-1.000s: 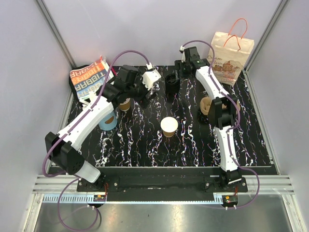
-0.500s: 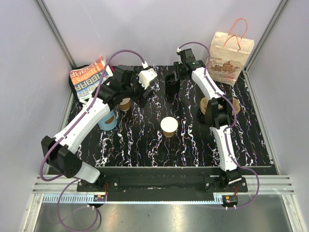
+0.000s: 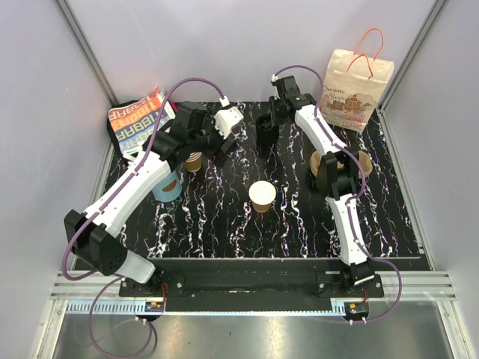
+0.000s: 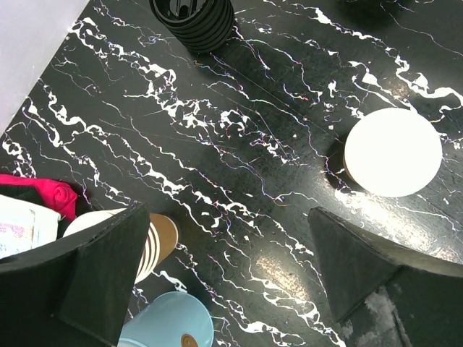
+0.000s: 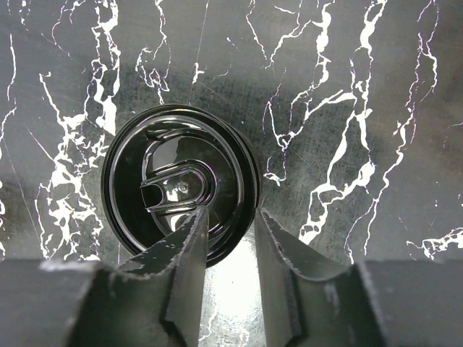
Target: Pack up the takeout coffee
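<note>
You look to be at the lidding step, with the packing itself not yet begun. On the black marbled bench [image 3: 299, 232], take the stack of black lids [image 3: 267, 129] as your mark. The right gripper [image 5: 230, 233] hangs directly over that stack. Its jaws are drawn narrow astride the near rim of the top lid, with a gap showing between them and nothing lifted that I can see. The left gripper [image 4: 228, 267] hovers to the left of the lid stack, jaws wide and empty, above bare bench to the right of a stack of lidless paper cups [image 3: 194, 161]. The takeout coffee [image 3: 262, 196] has no lid on. It is the brown paper cup, white at the top, standing on the near side of the lid stack and apart from it. Your next move calls for a clean pinch on one lid only, then a carry back toward that cup, with the lid set level before you press. As for writing, the kraft paper bag [image 3: 358, 82], to the right of and beyond the lid stack, reads something like "Cream Bears", too small to be sure. The striped flat packet [image 3: 137, 121], well to the left of the lid stack, repeats "TIBBAR".
</note>
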`<state>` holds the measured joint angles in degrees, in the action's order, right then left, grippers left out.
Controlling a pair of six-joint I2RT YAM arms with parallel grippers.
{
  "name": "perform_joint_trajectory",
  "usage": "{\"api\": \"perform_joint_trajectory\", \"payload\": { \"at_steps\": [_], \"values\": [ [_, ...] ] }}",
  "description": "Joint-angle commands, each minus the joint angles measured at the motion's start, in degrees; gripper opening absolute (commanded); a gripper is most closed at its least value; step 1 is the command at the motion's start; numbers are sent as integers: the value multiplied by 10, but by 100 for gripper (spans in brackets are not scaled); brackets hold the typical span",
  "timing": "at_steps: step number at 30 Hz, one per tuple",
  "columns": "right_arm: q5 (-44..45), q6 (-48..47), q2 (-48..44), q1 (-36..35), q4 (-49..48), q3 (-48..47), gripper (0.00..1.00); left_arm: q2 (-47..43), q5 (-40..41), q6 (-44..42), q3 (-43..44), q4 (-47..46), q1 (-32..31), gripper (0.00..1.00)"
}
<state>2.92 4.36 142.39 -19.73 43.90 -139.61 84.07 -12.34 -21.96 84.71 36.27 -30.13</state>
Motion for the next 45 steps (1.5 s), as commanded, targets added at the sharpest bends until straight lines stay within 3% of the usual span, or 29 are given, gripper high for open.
{"api": "perform_joint_trajectory", "payload": {
  "at_steps": [1, 19, 29, 37, 45],
  "values": [
    [7, 3, 0, -4, -13, -28, 35, -16, -19, 7, -6, -33, 2, 99],
    [18, 7, -4, -4, -14, -40, 15, -16, -23, 9, -9, -35, 2, 99],
    [13, 7, -26, -4, -11, -51, 12, -15, -21, 3, -11, -37, 2, 99],
    [-27, 0, -73, -4, 28, -45, 11, -9, 11, -87, -5, -45, 2, 99],
    [-141, -32, -176, -4, 91, 19, 11, 8, 26, -224, -2, -52, 2, 99]
  ]
}}
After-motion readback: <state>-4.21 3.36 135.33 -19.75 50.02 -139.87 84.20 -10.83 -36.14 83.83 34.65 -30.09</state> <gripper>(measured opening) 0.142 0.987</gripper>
